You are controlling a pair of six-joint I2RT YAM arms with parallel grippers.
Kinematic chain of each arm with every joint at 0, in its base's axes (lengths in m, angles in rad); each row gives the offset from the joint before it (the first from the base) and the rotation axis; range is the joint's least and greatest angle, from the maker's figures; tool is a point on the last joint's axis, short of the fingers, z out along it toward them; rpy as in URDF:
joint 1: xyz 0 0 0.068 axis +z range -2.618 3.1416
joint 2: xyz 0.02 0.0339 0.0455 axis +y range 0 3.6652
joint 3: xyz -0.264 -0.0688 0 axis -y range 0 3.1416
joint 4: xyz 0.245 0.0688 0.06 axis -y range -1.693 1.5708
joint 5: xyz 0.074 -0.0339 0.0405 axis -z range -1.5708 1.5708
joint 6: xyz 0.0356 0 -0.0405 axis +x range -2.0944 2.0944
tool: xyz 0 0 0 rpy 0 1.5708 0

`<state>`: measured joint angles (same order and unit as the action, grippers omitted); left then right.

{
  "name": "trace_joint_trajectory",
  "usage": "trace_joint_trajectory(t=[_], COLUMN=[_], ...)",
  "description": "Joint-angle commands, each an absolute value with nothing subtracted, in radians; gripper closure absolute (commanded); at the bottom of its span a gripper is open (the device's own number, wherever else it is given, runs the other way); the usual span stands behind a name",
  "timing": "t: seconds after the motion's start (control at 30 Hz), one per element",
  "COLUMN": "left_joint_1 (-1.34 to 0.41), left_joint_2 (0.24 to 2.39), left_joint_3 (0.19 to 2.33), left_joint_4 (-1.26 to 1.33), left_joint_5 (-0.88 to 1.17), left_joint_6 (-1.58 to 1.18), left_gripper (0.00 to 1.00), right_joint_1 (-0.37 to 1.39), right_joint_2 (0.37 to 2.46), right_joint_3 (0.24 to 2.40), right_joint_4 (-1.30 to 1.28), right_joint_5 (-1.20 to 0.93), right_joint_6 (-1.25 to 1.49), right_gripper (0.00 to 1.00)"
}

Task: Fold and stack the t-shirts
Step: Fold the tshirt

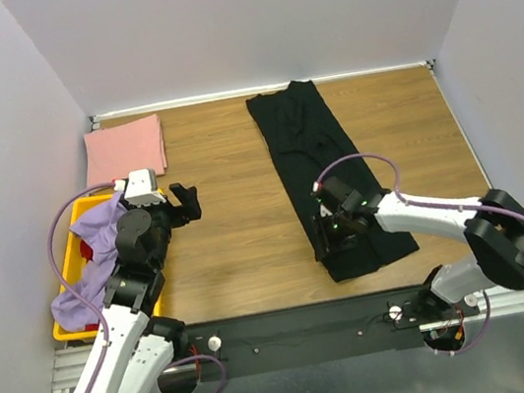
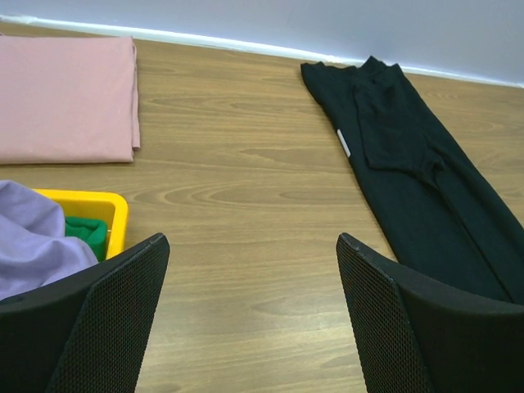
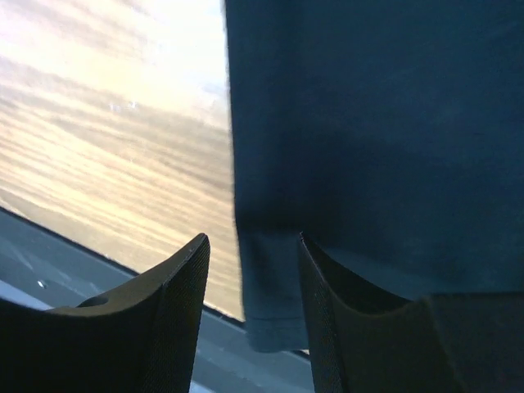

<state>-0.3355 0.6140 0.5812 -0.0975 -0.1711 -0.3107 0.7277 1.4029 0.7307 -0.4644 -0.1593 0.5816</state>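
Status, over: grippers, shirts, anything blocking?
Left gripper open, empty. Right gripper jaws apart at near hem of black t-shirt. Pink t-shirt folded far left; lavender t-shirt draped over yellow crate. Path clear.

Plain black on the long shirt, save for a small white tag. Plain dusty pink on the folded shirt. Plain lavender on the crumpled shirt in the bright yellow crate, next to a patch of green cloth. Warm brown wood grain across the table. Black with fine dotted mesh on the left gripper and right gripper. White shells, black joints and purple cables on the left arm and right arm.
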Motion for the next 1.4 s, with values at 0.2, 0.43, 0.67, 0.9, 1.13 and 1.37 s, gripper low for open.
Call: trace_joint_trajectory(t=[0.2,0.43,0.67,0.9,1.13,1.37], left_joint_1=[-0.333,-0.333,-0.333,-0.333,-0.331,-0.333], left_joint_2=[0.632,0.627,0.643,0.650,0.660,0.684], left_joint_3=[0.581,0.580,0.581,0.580,0.578,0.580], left_joint_4=[-0.107,-0.107,-0.106,-0.103,-0.098,-0.097], left_joint_5=[-0.133,-0.127,-0.120,-0.106,-0.095,-0.080], left_joint_6=[-0.316,-0.318,-0.318,-0.316,-0.313,-0.311], left_gripper=[0.10,0.10,0.10,0.11,0.11,0.11], right_joint_1=[0.949,1.015,1.020,1.020,1.022,1.028], right_joint_2=[1.695,1.655,1.537,1.500,1.520,1.571], right_joint_3=[0.954,1.043,0.954,0.881,0.850,0.838], right_joint_4=[-0.454,-0.471,-0.472,-0.474,-0.471,-0.413], right_joint_5=[-0.095,-0.081,-0.167,-0.117,-0.124,-0.189], right_joint_6=[0.692,0.725,0.770,0.801,0.802,0.788], right_gripper=[0.47,0.47,0.67,0.88,0.92,0.92])
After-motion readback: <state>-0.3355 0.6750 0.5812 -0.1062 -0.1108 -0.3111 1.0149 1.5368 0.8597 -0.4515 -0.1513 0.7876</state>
